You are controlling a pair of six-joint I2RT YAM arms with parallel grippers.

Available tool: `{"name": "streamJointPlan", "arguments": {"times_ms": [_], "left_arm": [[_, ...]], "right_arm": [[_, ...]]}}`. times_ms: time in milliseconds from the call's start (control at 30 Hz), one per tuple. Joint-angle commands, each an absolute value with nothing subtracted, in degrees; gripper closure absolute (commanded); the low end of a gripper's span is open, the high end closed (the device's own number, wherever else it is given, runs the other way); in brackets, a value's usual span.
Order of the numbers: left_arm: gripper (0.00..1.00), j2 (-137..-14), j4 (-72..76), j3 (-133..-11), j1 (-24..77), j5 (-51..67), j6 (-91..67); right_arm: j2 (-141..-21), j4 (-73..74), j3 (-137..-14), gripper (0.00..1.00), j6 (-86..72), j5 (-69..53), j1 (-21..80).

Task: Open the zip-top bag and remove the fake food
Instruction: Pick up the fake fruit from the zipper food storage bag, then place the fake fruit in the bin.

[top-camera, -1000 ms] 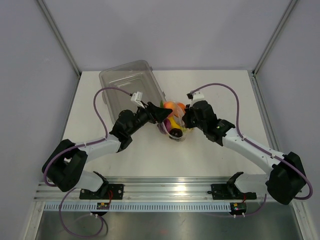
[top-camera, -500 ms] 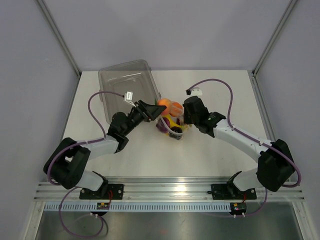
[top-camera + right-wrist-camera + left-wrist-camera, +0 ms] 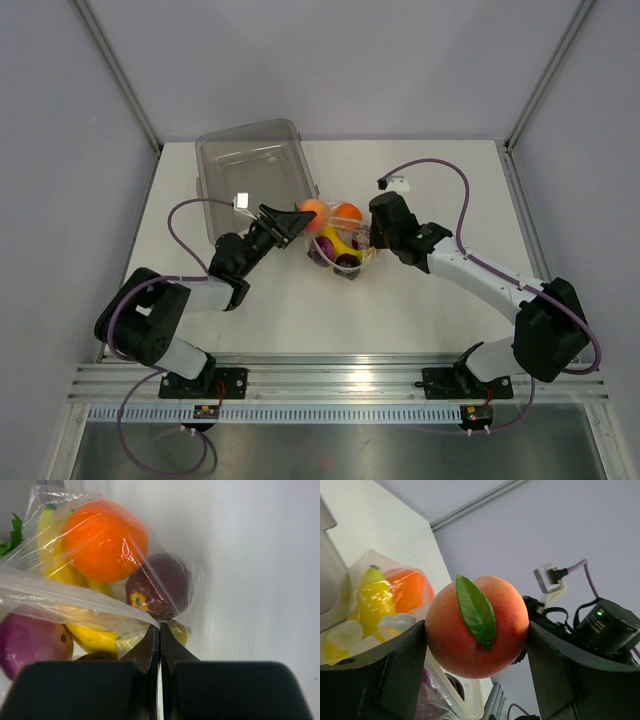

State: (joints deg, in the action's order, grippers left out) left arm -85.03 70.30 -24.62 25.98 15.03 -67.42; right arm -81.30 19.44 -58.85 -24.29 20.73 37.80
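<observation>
peach (image 3: 477, 626), with a green leaf on its near face, sits clamped between the two fingers of the left gripper (image 3: 298, 216), each finger pressed against one side of the fruit. it is outside the zip-top bag (image 3: 340, 248), just beside the bag's left edge in the top view.

the bag lies on the white table (image 3: 430, 300) between the two arms, just to the right of the clear tub (image 3: 250, 172), which rests near the back left. inside the crinkly film are an orange (image 3: 102, 540), a yellow banana bunch (image 3: 90, 637), a dark red apple (image 3: 162, 590) and a purple piece (image 3: 30, 640); some green leaf shows at the far left of the right wrist view.

the right gripper (image 3: 159, 630) has its fingers pressed together on a fold of the bag's film, at the bag's right side, pinching the plastic just below the apple.
</observation>
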Motion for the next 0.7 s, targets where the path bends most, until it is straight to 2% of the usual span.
{"name": "streamJointPlan", "arguments": {"times_ms": [0, 367, 667], "left_arm": [[0.54, -87.79, 88.23, -23.03, 23.73, 7.48, -71.80], [0.53, -98.69, 95.45, -27.59, 22.24, -1.30, -89.73], [0.53, -98.35, 93.96, -28.74, 17.14, -3.69, -97.73]], "right_arm": [[-78.67, 20.57, -59.94, 1.00, -24.70, 21.81, 36.56], [-74.79, 20.21, -59.33, 1.00, -25.14, 21.62, 37.62], [-74.79, 19.95, -59.15, 1.00, -25.75, 21.45, 37.62]]}}
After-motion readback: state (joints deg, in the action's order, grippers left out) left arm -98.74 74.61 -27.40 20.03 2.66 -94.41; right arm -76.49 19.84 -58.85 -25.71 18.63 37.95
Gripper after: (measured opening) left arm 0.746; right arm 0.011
